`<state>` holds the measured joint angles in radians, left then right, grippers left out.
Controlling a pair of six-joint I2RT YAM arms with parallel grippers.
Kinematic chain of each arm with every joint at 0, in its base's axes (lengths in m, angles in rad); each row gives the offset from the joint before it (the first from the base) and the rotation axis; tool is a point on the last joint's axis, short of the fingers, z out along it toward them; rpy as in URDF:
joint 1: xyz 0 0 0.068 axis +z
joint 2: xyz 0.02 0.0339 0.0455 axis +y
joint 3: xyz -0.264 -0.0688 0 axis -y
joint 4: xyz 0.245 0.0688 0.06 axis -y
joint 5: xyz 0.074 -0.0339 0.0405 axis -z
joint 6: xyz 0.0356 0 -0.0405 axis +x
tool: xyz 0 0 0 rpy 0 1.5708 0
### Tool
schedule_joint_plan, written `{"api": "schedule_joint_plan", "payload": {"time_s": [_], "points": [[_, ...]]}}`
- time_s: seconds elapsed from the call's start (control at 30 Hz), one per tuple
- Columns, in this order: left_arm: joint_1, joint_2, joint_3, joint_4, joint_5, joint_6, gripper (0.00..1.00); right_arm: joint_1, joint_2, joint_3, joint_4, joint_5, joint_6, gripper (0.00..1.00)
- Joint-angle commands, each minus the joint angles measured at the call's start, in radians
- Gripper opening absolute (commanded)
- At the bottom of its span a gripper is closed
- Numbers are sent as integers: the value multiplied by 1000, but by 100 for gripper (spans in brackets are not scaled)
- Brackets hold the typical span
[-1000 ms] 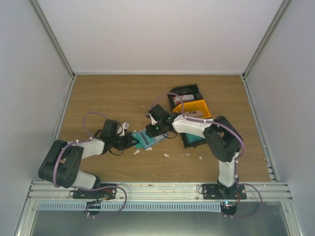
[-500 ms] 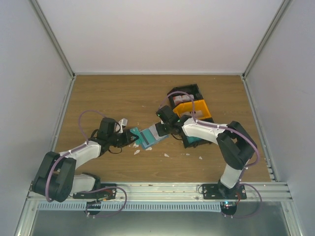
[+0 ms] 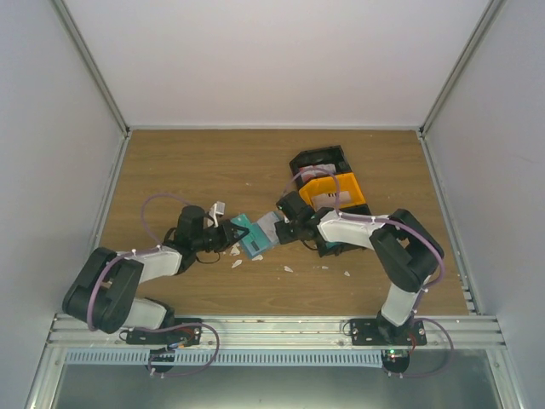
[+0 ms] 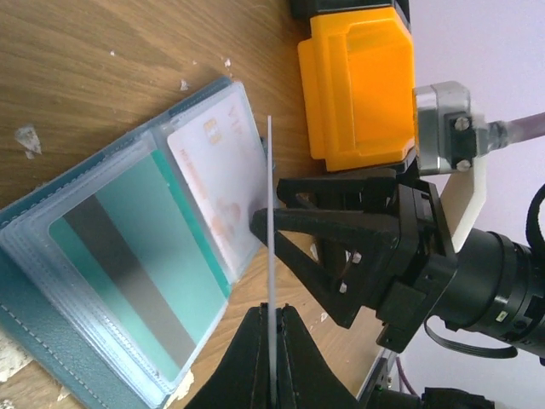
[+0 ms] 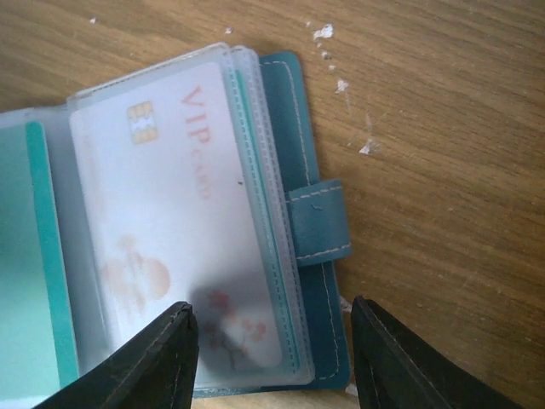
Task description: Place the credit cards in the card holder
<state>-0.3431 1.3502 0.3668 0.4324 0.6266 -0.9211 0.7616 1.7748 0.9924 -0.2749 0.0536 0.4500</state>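
The card holder [image 3: 254, 239] lies open on the wood between my two arms, its clear sleeves up. In the right wrist view a white credit card [image 5: 170, 213] with red print sits in a sleeve of the card holder [image 5: 317, 221]. A teal striped card [image 4: 128, 256] fills the sleeve beside it. My left gripper [image 4: 272, 311] is shut on another credit card [image 4: 271, 221], a thin teal one seen edge-on over the holder's near corner. My right gripper [image 5: 272, 358] hangs open just above the holder's strap edge, touching nothing. Its black fingers [image 4: 341, 247] also show in the left wrist view.
A black bin [image 3: 319, 162] and an orange bin [image 3: 339, 189] stand behind the right arm, and a black bin with teal cards in it lies partly under it. Small white scraps [image 3: 288, 269] are scattered on the wood in front of the holder.
My right gripper has slid right and lower to the holder's right edge. The left arm's elbow shifted while its gripper stayed at the holder's left side, still shut on the card.
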Motion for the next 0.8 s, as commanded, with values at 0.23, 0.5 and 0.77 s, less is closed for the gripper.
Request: {"api": "schedule_joint_plan", "payload": {"time_s": [0.23,0.5,0.77], "points": [[-48,216,-15,338,-11,-121,0,-52,-11,-85,105,-49,56,48],[-74,324,9,419,-25,-155,0,-77,-17,-49,118,-82,33,51],[-108,438,12,533,-34,-237,0,-82,18,-64,138,-93,53,44]]}}
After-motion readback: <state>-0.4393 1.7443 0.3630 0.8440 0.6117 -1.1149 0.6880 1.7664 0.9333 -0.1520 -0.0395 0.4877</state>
